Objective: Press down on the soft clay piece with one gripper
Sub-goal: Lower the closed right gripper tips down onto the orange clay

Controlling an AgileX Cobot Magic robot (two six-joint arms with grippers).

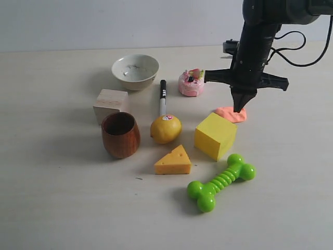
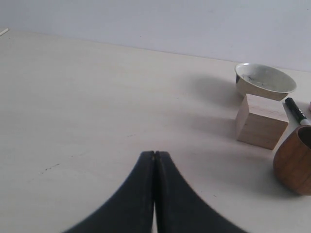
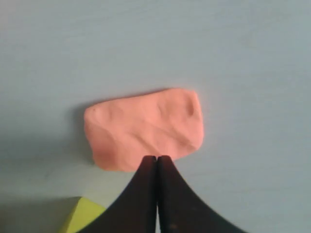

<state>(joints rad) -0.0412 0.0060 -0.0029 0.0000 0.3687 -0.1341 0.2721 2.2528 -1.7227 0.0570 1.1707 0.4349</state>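
Two grippers closed, right gripper (image 1: 239,109) at soft clay piece (image 1: 226,114) edge, left gripper (image 2: 154,153) over table (image 2: 73,97), white bowl (image 1: 136,83) flecked inside

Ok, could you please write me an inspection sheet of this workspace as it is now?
Surface: pale table, no spills seen.
Job's things: soft clay piece, flat on the table, near the yellow cube but apart from it.
Clutter: bowl, wooden block, wooden cup, marker, lemon, cake toy, cheese wedge, green bone toy.
Grippers: right tool shut, empty, tips pointing down at the clay's edge; contact cannot be told. Left tool shut, empty, over bare table.
Cables: black cables loop off the right arm, clear of the objects.
Surroundings: plain wall behind the table; nothing else seen.
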